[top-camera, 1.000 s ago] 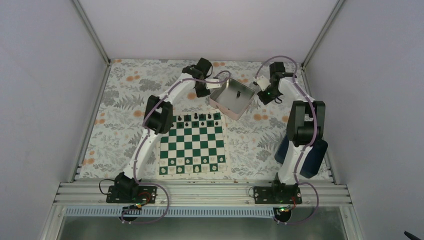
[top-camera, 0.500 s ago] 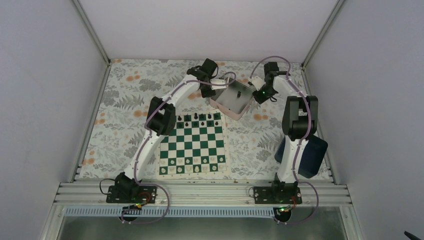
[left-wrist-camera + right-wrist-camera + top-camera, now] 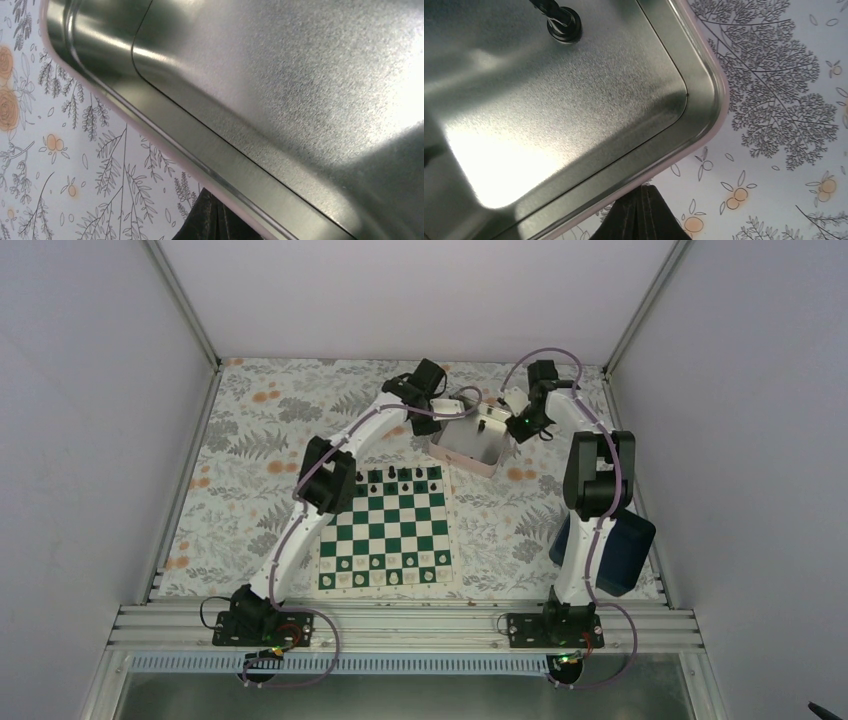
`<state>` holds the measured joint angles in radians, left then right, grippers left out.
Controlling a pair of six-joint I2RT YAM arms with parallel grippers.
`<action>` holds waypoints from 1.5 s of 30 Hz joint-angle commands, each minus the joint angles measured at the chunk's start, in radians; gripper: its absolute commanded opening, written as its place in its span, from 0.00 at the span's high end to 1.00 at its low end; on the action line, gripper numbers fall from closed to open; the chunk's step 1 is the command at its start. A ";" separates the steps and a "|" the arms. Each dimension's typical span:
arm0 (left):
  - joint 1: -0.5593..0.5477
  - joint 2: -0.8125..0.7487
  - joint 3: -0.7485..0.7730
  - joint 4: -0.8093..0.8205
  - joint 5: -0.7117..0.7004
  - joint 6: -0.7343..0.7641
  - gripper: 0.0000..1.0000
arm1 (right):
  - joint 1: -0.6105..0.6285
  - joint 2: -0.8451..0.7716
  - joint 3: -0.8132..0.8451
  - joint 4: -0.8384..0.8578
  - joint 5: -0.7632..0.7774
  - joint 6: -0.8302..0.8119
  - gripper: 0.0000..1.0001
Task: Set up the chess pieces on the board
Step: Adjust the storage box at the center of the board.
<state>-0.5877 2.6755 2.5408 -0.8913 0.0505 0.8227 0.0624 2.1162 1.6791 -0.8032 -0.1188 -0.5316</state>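
Between the left gripper [image 3: 455, 406] and right gripper [image 3: 505, 416] sits the tray [image 3: 465, 456], a chess piece [image 3: 560, 22] in it; the board [image 3: 385, 530] lies behind both, toward the bases.

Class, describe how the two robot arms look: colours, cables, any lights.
The left arm and right arm have white links, black joints and black bases, with purple cables looping alongside. A green light glows near the right wrist. The left gripper and right gripper are black.

Built of white shells and black joint housings, left arm [image 3: 285, 540] and right arm [image 3: 573, 575] alike. Strung with looping mauve cables [image 3: 547, 351]. Bolted to black base plates [image 3: 250, 618] along the bottom. Dark matte tips on left gripper [image 3: 212, 222] and right gripper [image 3: 642, 212].
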 commanded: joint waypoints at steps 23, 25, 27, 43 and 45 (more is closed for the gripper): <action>-0.204 -0.004 0.026 0.005 0.072 0.029 0.98 | -0.056 0.101 0.177 0.068 0.059 0.011 0.96; -0.214 -0.008 0.037 0.011 0.050 0.032 0.98 | -0.060 0.095 0.179 0.075 0.065 0.013 0.96; -0.214 -0.018 0.057 -0.002 0.038 0.032 0.98 | -0.062 0.085 0.178 0.078 0.072 0.017 0.96; -0.082 -0.196 -0.012 0.105 -0.144 0.094 0.98 | -0.143 -0.245 -0.110 -0.006 0.089 0.016 0.96; -0.063 -0.122 0.082 0.160 -0.158 0.083 0.98 | -0.142 -0.276 -0.144 -0.044 0.083 0.010 0.96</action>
<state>-0.7040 2.4390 2.5290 -0.8608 -0.0353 0.9020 -0.0807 1.9045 1.5963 -0.7643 -0.0311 -0.5182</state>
